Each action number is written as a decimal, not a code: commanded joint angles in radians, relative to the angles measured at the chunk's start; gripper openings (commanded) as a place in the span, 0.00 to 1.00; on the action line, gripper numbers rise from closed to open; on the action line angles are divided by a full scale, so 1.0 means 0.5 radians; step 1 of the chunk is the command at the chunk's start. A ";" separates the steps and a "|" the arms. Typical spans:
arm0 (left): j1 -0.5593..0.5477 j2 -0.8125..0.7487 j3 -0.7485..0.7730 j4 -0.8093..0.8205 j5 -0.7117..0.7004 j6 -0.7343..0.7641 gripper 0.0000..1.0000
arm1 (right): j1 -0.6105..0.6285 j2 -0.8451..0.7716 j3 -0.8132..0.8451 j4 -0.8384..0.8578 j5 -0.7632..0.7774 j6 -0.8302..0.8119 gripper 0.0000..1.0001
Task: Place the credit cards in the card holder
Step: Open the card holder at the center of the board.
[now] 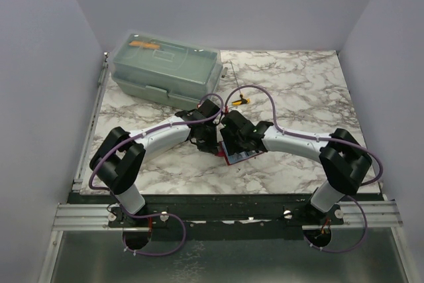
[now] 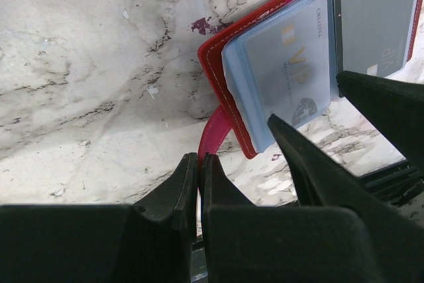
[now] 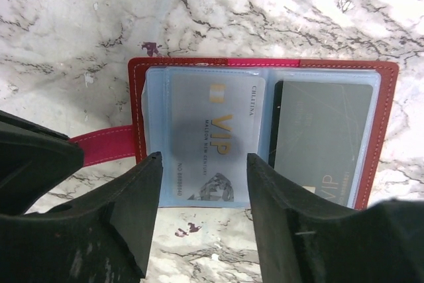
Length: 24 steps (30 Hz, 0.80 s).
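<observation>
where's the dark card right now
Right wrist view: the dark card lies on the picture-right half of the open red card holder, beside the pale card on the other half, just beyond the right gripper.

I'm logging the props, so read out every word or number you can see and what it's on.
"VIP": light card in the red card holder.
"VIP": dark card beside it.
Smaller print on the light card: too blurred to trust.
Orange mark on the grey box: too small.
</observation>
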 commanded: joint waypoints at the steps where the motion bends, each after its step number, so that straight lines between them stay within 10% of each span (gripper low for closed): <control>1: 0.008 -0.075 0.007 -0.016 0.018 0.015 0.00 | 0.012 0.060 -0.041 0.050 -0.034 0.010 0.59; 24: 0.007 -0.102 0.010 -0.017 0.028 0.009 0.00 | 0.016 0.069 -0.059 -0.105 0.365 0.054 0.73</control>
